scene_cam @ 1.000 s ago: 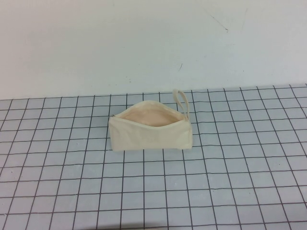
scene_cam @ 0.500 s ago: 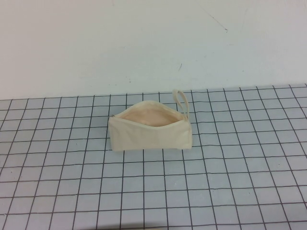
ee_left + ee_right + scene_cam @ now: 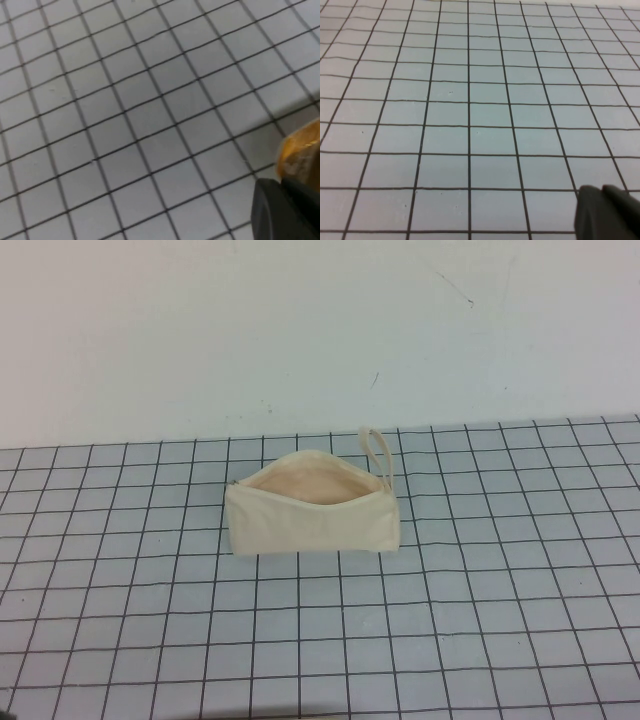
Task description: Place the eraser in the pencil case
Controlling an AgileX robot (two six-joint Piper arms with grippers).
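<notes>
The cream-white pencil case [image 3: 312,508] stands on the gridded mat in the middle of the high view. Its zip is open and the peach lining shows, with the loop strap [image 3: 378,453] at its far right end. Neither gripper shows in the high view. In the left wrist view my left gripper [image 3: 282,189] is above bare mat, and its dark fingers are shut on the tan-yellow eraser [image 3: 301,150], which is only partly in view. In the right wrist view my right gripper [image 3: 606,200] hangs over bare mat, empty, with its fingers together.
The grey gridded mat [image 3: 500,620] covers the table up to a plain white back wall [image 3: 300,330]. Open mat lies on all sides of the pencil case.
</notes>
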